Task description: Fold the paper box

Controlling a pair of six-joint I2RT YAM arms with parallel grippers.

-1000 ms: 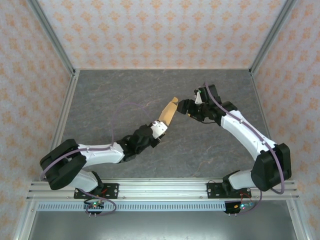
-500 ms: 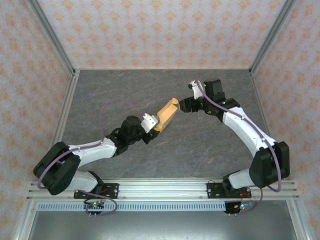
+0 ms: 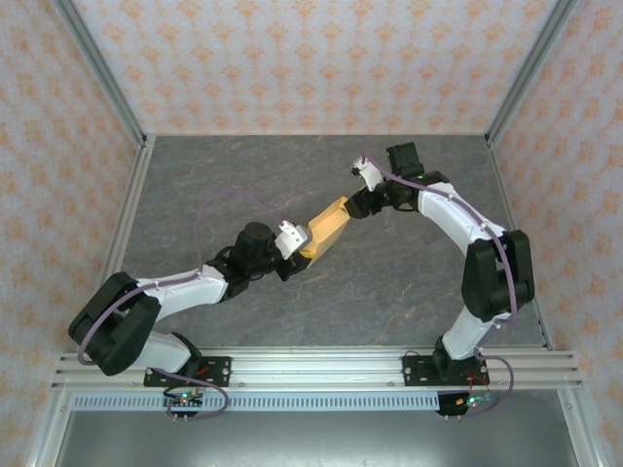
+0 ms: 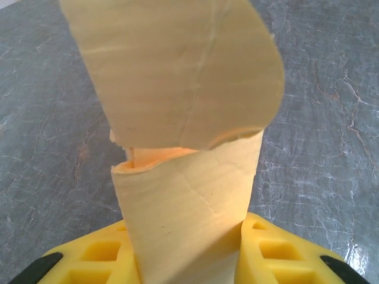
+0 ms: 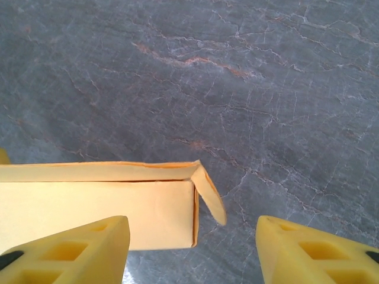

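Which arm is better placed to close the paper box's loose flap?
Probably right: the right gripper is open beside the flap; the left gripper clamps the paper box.

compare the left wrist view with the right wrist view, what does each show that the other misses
Left wrist: the left tool clamped on the paper box, with a big rounded flap curling over its open end. Right wrist: the right tool open, a small corner flap bent outward between its fingers. Shared: the box and the grey stone-patterned table.
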